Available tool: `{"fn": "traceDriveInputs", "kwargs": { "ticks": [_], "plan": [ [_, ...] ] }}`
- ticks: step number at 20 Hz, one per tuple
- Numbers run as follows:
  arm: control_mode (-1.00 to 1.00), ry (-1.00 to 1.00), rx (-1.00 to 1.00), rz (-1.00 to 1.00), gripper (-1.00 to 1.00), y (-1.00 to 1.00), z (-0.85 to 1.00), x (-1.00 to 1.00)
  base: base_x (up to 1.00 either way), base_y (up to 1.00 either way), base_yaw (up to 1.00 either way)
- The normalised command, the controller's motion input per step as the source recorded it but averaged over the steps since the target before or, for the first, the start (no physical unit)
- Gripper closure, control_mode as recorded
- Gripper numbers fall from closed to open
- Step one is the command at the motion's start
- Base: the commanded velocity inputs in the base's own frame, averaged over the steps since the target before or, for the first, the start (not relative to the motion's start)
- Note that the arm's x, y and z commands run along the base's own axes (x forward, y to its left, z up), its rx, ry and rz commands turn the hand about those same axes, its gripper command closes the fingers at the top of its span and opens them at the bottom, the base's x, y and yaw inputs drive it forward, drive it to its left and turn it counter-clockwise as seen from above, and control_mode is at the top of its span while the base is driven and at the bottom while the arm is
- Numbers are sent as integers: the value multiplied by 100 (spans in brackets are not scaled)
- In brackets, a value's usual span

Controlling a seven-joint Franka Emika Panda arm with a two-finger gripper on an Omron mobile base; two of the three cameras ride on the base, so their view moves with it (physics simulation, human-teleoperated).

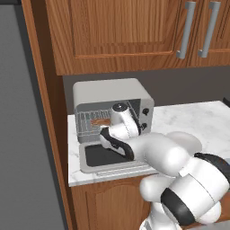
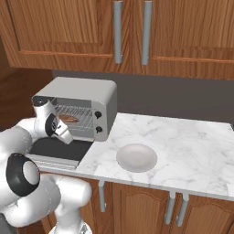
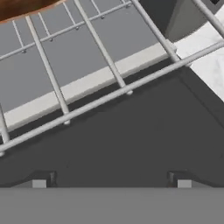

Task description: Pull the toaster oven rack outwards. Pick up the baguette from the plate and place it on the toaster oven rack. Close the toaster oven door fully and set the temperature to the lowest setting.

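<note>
Baguette (image 2: 71, 119) lies on the pulled-out rack (image 3: 100, 70); the plate (image 2: 136, 157) is bare. Your gripper (image 3: 111, 183) hangs open, empty, over the lowered door (image 1: 105, 155). Expect stiff hinged weight; lift by its front handle edge.

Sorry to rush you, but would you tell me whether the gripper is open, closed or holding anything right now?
Gripper: open and empty, its fingertips wide apart over the open oven door, just before the rack.

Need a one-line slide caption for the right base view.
Baguette lies on the toaster oven rack, door open flat, plate empty on the marble counter.
</note>
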Motion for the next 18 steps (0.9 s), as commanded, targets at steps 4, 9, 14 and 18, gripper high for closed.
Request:
{"fn": "traceDriveInputs", "kwargs": {
  "ticks": [4, 9, 14, 18],
  "plan": [
    [-100, 0, 0, -17, -100, 2, 0, 74, 0, 0, 0],
    [-100, 0, 0, -13, -100, 1, 0, 50, 0, 0, 0],
    [-100, -5, 0, 1, -100, 0, 17, -61, 0, 0, 0],
    [-100, -1, 0, 17, -100, 0, 59, -100, 0, 0, 0]
  ]
}}
